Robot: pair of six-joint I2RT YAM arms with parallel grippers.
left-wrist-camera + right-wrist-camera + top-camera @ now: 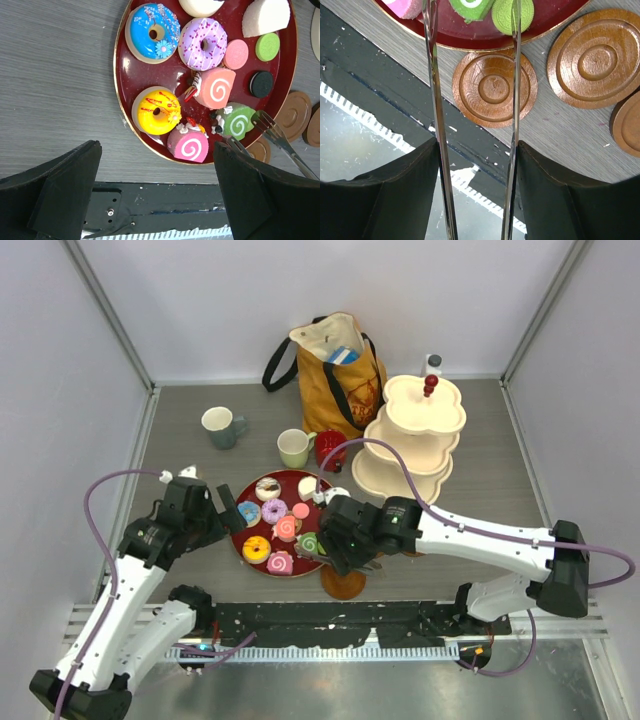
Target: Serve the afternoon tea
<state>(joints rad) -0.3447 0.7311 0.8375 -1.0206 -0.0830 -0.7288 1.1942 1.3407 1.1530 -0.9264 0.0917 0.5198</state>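
The right hand (477,150) is clenched on a pair of metal tongs (436,100). One blade lies against the inner face of each finger, and the two blades stand apart with a gap between them. In the right wrist view they run up the frame across the rim of the big red tray (470,42). In the left wrist view the forked tip (272,125) lies at the right of the frame, just beside the green roll cake (235,120); whether it touches the cake I cannot tell.

The left hand (157,150) is released, its fingers spread wide, and it holds nothing. It hangs over the counter (180,440) by the left edge of the tray.

The tray carries twelve sweets:
- Four donuts: blue (152,32), purple (204,44), yellow (159,111) and white (268,488).
- Four roll cakes: white (265,17), salmon (216,89), pink (189,145) and the green one.
- Four macarons: pink (236,54), two green (267,46) and black (261,83).

Three brown saucers lie on the counter just beside the tray; the nearest (494,87) sits between the tong blades in the right wrist view.

In the top view, three mugs stand above the tray: grey-green (222,426), pale green (295,447) and red (330,448). The cream three-tier stand (415,440) is at upper right, with a mustard tote bag (335,370) to its left.
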